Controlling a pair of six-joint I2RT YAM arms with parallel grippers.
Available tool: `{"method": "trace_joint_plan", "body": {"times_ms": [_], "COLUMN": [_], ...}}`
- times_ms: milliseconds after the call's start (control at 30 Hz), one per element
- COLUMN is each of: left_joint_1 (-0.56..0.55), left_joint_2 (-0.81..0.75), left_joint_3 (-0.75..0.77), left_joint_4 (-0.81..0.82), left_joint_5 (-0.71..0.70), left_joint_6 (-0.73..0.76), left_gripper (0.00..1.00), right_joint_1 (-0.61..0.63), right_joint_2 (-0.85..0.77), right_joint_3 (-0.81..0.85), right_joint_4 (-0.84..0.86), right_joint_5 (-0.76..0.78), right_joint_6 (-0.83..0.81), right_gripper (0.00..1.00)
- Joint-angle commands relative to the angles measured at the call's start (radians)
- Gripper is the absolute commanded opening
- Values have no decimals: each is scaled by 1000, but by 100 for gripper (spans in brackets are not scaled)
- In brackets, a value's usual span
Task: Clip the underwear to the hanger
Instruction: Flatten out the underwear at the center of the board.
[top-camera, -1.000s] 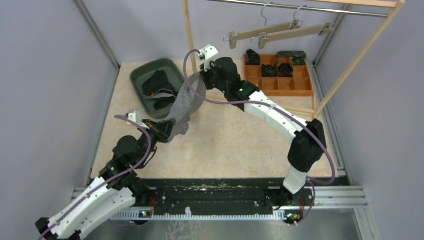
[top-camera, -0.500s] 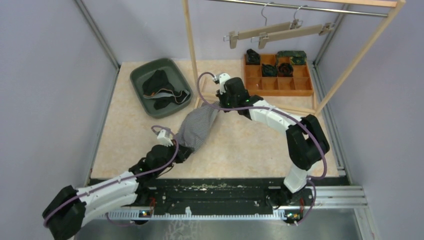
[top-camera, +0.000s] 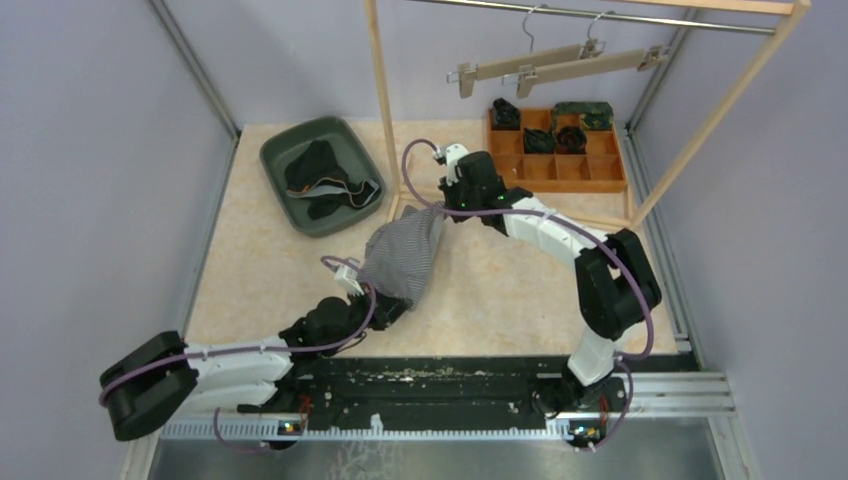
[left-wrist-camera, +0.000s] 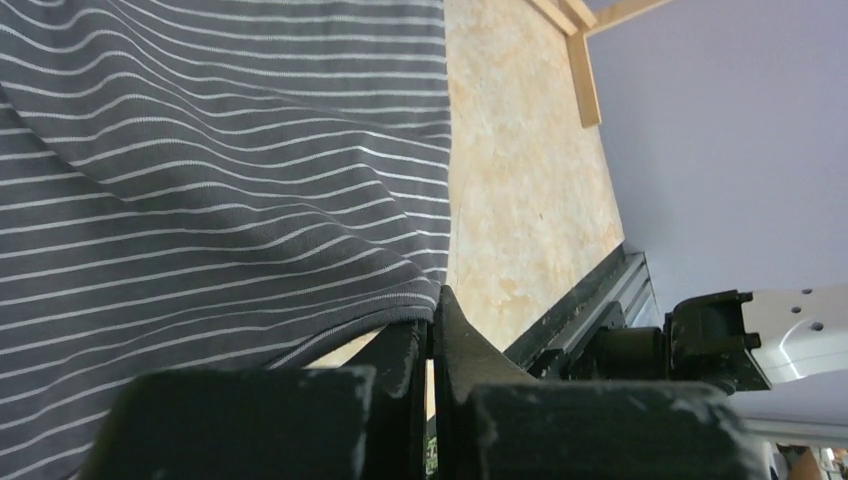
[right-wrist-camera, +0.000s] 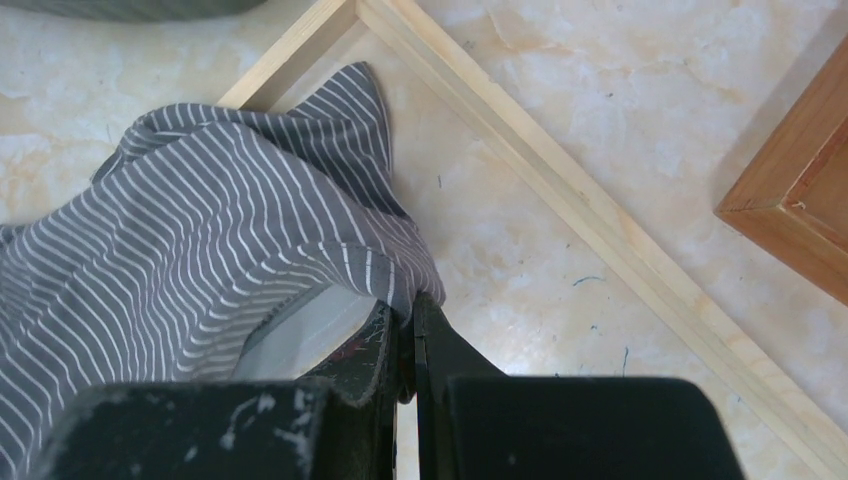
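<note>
The striped underwear (top-camera: 402, 255) has shifted rightward, away from the bin (top-camera: 278, 152). The left tool (left-wrist-camera: 432, 312) clenches its near hem and the right tool (right-wrist-camera: 408, 308) its far corner. It is stretched over the counter (top-camera: 480, 290), well apart from the hanger (top-camera: 520, 68).

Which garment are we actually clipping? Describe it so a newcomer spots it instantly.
Start at the wooden rack's left post; just in front of its foot, mid-table, a cloth is held between the right gripper and the left gripper. That is the underwear: grey with thin white stripes, unlike the dark garments lying in the green bin.
</note>
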Motion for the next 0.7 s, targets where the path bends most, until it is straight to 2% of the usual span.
{"method": "trace_joint_plan", "body": {"times_ms": [0, 33, 67, 100, 133, 200, 233, 267, 300, 467, 667], "left_joint_1": [-43, -44, -45, -46, -46, -48, -49, -49, -49, -49, -49], "left_joint_2": [100, 115, 120, 114, 96, 33, -5, -47, -91, -278, -351], "left_joint_3": [44, 47, 47, 45, 43, 41, 35, 33, 32, 44, 29], "left_joint_4": [174, 185, 192, 184, 157, 62, 17, -29, -74, -257, -249], "left_joint_5": [-7, 4, 6, 1, -13, -61, -85, -111, -134, -227, -262], "left_joint_6": [-19, -7, 1, 10, 17, 22, 28, 36, 42, 80, 145], "left_gripper": [8, 17, 30, 47, 61, 80, 94, 99, 99, 100, 100], "right_joint_1": [-24, -28, -30, -30, -31, -31, -32, -32, -32, -33, -32], "right_joint_2": [43, 49, 50, 47, 40, 10, -7, -24, -35, -134, -253], "right_joint_3": [78, 86, 89, 87, 78, 40, 20, 0, -15, -110, -224], "right_joint_4": [15, 6, 0, -1, 6, 41, 64, 80, 92, 169, 237], "right_joint_5": [4, 14, 22, 29, 37, 56, 62, 66, 74, 114, 95], "right_joint_6": [-1, 2, 4, 6, 10, 22, 29, 35, 40, 92, 165], "right_gripper": [0, 0, 6, 11, 16, 26, 31, 34, 37, 40, 43]}}
